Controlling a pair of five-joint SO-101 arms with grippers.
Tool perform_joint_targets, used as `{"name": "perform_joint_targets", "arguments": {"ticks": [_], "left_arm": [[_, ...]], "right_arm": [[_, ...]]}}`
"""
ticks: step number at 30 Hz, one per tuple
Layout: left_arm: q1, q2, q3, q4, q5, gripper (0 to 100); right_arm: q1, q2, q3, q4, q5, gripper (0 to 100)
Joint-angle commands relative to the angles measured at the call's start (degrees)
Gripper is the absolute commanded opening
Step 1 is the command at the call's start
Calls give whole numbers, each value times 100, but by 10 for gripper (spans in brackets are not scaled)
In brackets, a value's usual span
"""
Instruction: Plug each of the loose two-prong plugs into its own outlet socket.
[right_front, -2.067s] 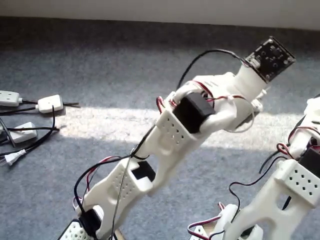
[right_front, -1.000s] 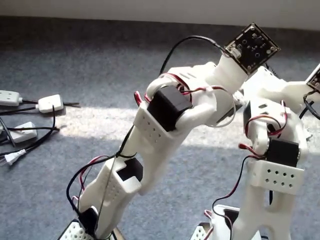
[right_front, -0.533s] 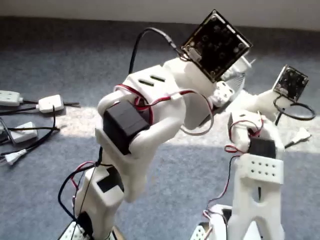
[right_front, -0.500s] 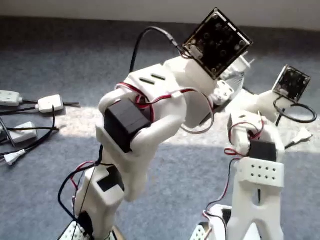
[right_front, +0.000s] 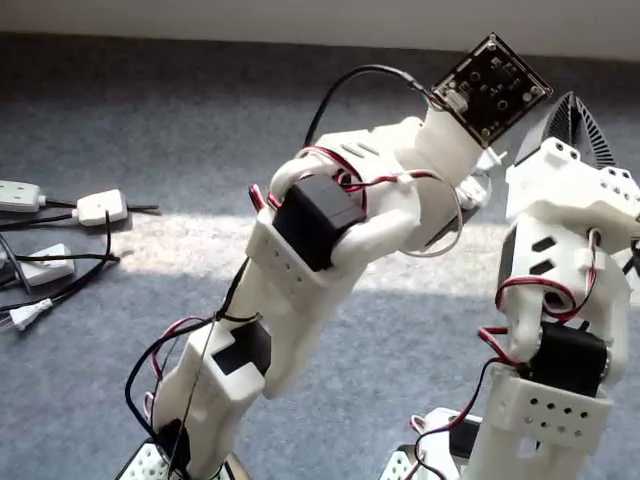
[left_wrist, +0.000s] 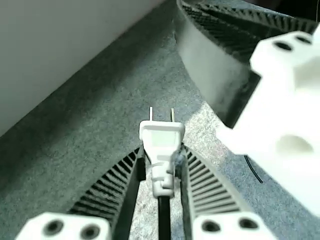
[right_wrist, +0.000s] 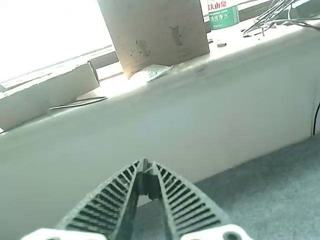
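Clamping a white plug (left_wrist: 161, 137), the left end effector (left_wrist: 162, 151) has its ribbed fingers closed to the plug's width, one on each side of the body. The cord (left_wrist: 164, 220) runs back between them toward the wrist. The prongs (left_wrist: 151, 114) lead, poking straight out past the fingertips. So the plug's long axis lies along the end effector's own line, aimed at the carpet (left_wrist: 75, 150) below the wall (left_wrist: 60, 45). The plug is held off the carpet, just beside the right end effector (right_wrist: 145, 176), whose fingers are pinched together on nothing.

And the sockets? Far left of the high view: a strip (right_front: 20, 195), a white block (right_front: 100, 207) next to it and a lower block (right_front: 45, 266). A second plug (right_front: 25, 316) lies loose near the left edge. All of that is well apart from the held plug.

To my eye the step is the carry and the line-up. Swing across, turn the prongs square to a socket face, match both blades to the slots, then push along the plug's axis. The side-on grip could let the plug pivot, so press gently, and mind the neighbouring arm.
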Motion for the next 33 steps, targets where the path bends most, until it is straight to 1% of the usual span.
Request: {"name": "perform_joint_targets", "arguments": {"ticks": [1, 7, 12, 16, 25, 33], "left_arm": [[40, -110, -92, -53, -44, 6], [347, -338, -708, -18, -44, 6], [532, -541, -734, -9, -35, 6], [497, -558, -760, -18, -44, 6], [488, -558, -769, -62, -44, 6], [488, -567, -778, -35, -53, 6]], "right_arm": [[-145, -101, -242, -4, 79, 6], [-251, 268, 127, -207, 70, 6], [-224, 840, 488, -365, 35, 6], [-215, 980, 971, -365, 26, 6], [-259, 444, 2132, -479, 26, 6], [-453, -400, 3538, -980, 79, 6]]}}
